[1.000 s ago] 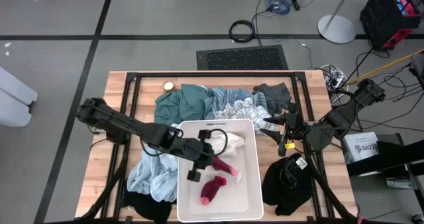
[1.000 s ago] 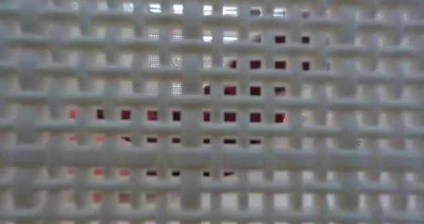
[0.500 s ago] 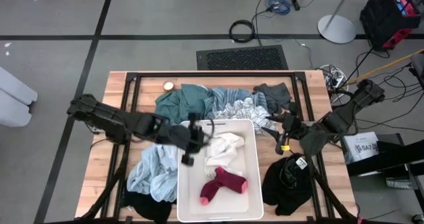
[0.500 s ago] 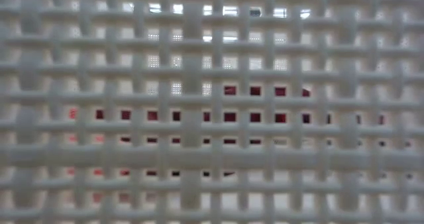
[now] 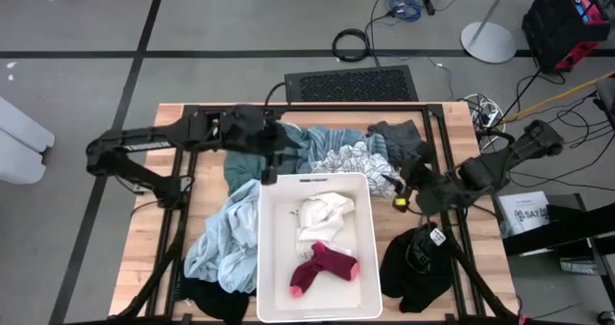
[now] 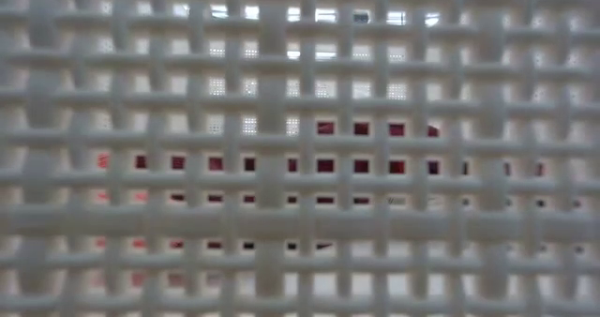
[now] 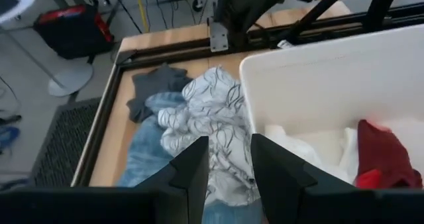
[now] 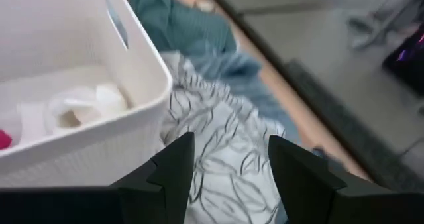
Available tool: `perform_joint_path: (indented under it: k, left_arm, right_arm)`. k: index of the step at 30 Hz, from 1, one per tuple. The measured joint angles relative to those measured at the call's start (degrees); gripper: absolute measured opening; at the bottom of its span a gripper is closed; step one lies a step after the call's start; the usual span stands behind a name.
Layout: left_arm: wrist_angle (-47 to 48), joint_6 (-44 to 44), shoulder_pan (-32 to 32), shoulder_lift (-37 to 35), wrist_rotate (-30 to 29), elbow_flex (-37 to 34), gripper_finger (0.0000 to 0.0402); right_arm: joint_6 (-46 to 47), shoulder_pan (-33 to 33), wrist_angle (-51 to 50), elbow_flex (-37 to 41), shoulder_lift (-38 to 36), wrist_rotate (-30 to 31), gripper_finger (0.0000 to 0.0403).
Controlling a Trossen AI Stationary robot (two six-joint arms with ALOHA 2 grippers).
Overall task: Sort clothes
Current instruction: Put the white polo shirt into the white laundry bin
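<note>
A white bin (image 5: pixel 365 258) stands at the table's near middle. In it lie a white garment (image 5: pixel 322 214) and a pink-magenta sock (image 5: pixel 325 265). Teal (image 5: pixel 252 152), blue-striped (image 5: pixel 336 136), white patterned (image 5: pixel 357 162) and dark grey (image 5: pixel 394 133) clothes are heaped beyond the bin. A light blue garment (image 5: pixel 213 243) lies left of it and a black one (image 5: pixel 418 262) right of it. My left gripper (image 5: pixel 268 171) is open and empty over the teal garment at the bin's far left corner; its wrist view (image 7: pixel 228 148) looks onto the patterned garment (image 7: pixel 212 111). My right gripper (image 5: pixel 399 195) is open and empty right of the bin, and it also shows in its own wrist view (image 8: pixel 232 151).
A black metal frame (image 5: pixel 307 109) runs around the work area. A small round lid (image 5: pixel 245 124) lies at the far left. More black cloth (image 5: pixel 207 301) lies at the near left. The bin's woven wall (image 6: pixel 300 148) fills the low view.
My left gripper has left the bin and gone toward the table's far edge, to above the teal garment. The pink-magenta sock, which was strung out beside the gripper, has dropped and now lies bunched on the bin's floor.
</note>
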State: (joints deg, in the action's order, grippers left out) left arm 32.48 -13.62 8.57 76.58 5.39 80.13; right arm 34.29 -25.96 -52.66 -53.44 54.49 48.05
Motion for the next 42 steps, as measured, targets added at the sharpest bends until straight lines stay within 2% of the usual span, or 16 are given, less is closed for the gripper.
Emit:
perform_joint_path:
  k: [4,10,14,17,22,25,28,33,34,38,42]
  left_arm:
    - [-0.70,1.33,3.89,-1.74,2.23,-4.48,0.0122]
    - [-4.10,4.33,6.14,-4.30,4.16,-11.06,0.0122]
    - [-9.38,4.69,6.13,-6.82,4.28,-14.95,0.0122]
    - [-14.78,4.32,6.72,-8.92,4.44,-18.25,0.0122]
    - [-23.13,6.92,7.79,-11.48,4.45,-23.61,0.0122]
    - [-26.72,7.32,7.81,-11.89,4.54,-25.90,0.0122]
    - [-27.84,7.34,7.79,-11.92,4.74,-26.96,0.0122]
    - [-27.73,7.39,7.76,-11.92,5.27,-26.96,0.0122]
    - [-27.73,7.77,7.77,-11.92,5.75,-26.95,0.0122]
    - [-29.04,8.78,7.75,-11.92,8.72,-26.96,0.0122]
    - [-31.95,8.89,7.74,-11.92,12.14,-26.96,0.0122]
  right_arm:
    - [0.56,5.35,0.02,1.95,1.16,-6.02,0.0180]
    - [3.87,13.60,-0.03,8.17,2.04,-14.91,0.0180]
    - [5.04,18.57,0.87,11.30,2.01,-17.05,0.0180]
    - [1.98,22.04,6.10,13.11,2.00,-20.22,0.0180]
    - [-4.81,28.09,17.74,16.37,2.02,-30.06,0.0180]
    - [-5.23,30.87,18.13,17.18,2.39,-32.73,0.0175]
    - [-6.34,32.30,17.51,17.30,3.11,-35.57,0.0144]
    - [-8.33,32.26,19.91,17.30,3.36,-37.99,0.0024]
    - [-8.74,32.27,20.53,17.30,3.26,-37.98,0.0014]
    - [-12.79,32.27,21.67,15.60,2.62,-37.97,0.0005]
    - [-18.08,32.27,22.00,9.06,1.01,-37.69,0.0002]
